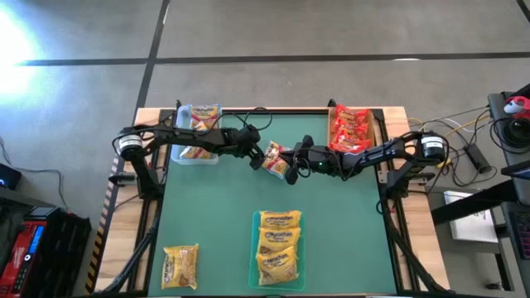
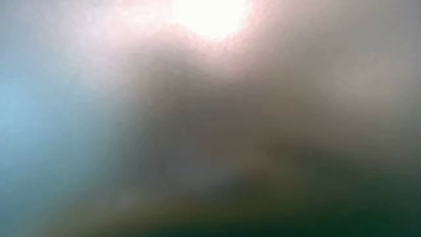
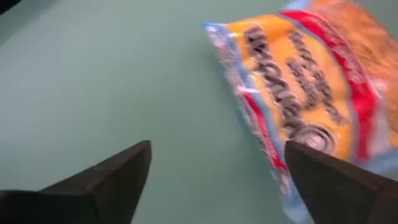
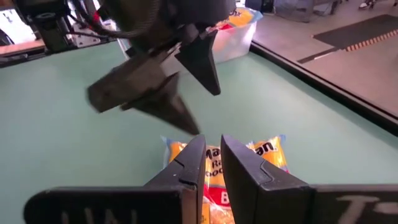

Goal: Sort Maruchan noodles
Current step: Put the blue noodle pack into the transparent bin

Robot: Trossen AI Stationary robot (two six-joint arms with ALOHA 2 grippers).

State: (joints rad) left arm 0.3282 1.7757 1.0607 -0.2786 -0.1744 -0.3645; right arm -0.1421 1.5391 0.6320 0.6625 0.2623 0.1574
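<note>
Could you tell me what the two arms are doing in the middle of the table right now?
They are passing a noodle packet between them above the green mat. The right gripper is shut on the packet, while the left gripper has its fingers open beside it, not gripping. Other packets are already grouped: red ones in the tray at the far right, yellow ones in a near tray, some in the far left tray, and one loose packet at the near left.

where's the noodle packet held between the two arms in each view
High view: packet at mid-table, between both grippers.
Low view: not visible, only blur.
Left wrist view: packet beyond the open left gripper.
Right wrist view: packet pinched in the right gripper, left gripper just beyond it.
Shared landmark: green mat.
</note>
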